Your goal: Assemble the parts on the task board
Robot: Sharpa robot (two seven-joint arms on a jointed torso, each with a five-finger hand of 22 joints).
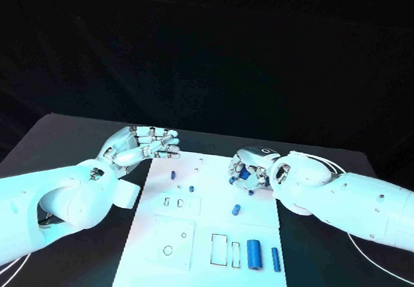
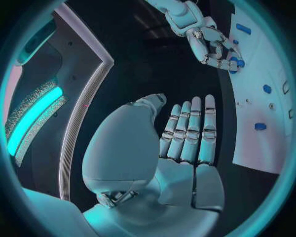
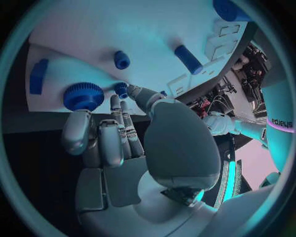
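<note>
The white task board (image 1: 205,266) lies in the middle of the table. My right hand (image 1: 251,170) is over its far right edge, fingers curled round a blue gear (image 1: 245,177). In the right wrist view the gear (image 3: 83,95) sits against the board at the fingertips (image 3: 116,106), with a small blue peg (image 3: 121,89) by the thumb. My left hand (image 1: 146,144) hovers off the board's far left corner, fingers partly bent, holding nothing. Blue pegs (image 1: 174,175) (image 1: 235,208) stand on the board. A blue cylinder (image 1: 253,251) and bar (image 1: 276,258) lie near its front right.
Rectangular pockets (image 1: 176,202) and a round hole (image 1: 167,250) mark the board's left half. Black table (image 1: 79,145) shows around the board. White cables (image 1: 378,259) run along the table on the right. My right forearm (image 1: 359,206) lies across the table's right side.
</note>
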